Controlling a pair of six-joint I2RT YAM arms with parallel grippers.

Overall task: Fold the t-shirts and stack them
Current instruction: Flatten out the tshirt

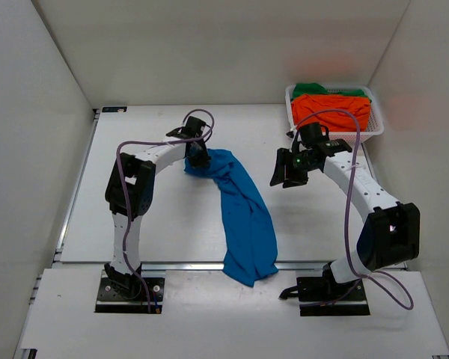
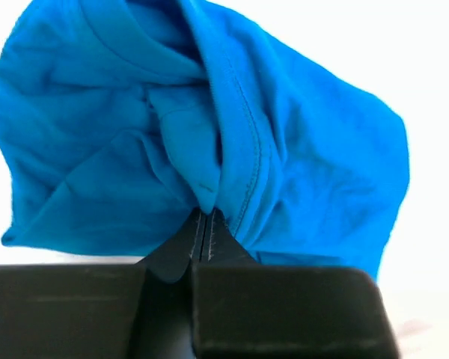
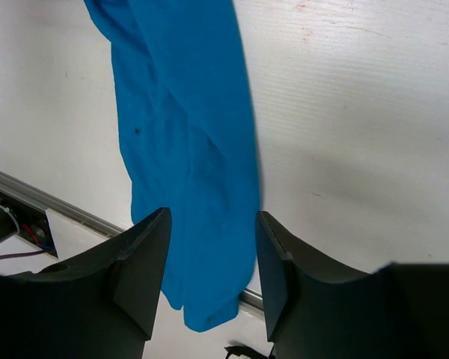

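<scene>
item 1: bright blue soft cloth t-shirt (image 1: 243,217), bunched into a long strip on the white table (image 1: 165,224), running from centre toward 6 o'clock, its end past the near edge.
item 2: left gripper (image 1: 200,158), pinched tight on the shirt's 12 o'clock end.
item 3: right gripper (image 1: 288,173), at the shirt's 3 o'clock, fingers apart, holding nothing.
item 4: orange cloth t-shirt (image 1: 331,111) and green cloth t-shirt (image 1: 314,89), heaped in a white plastic mesh basket (image 1: 359,136) at 1 o'clock.

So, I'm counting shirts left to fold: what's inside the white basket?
An orange t-shirt lies on top in the basket, with a green t-shirt showing behind it. Anything beneath them is covered.
</scene>
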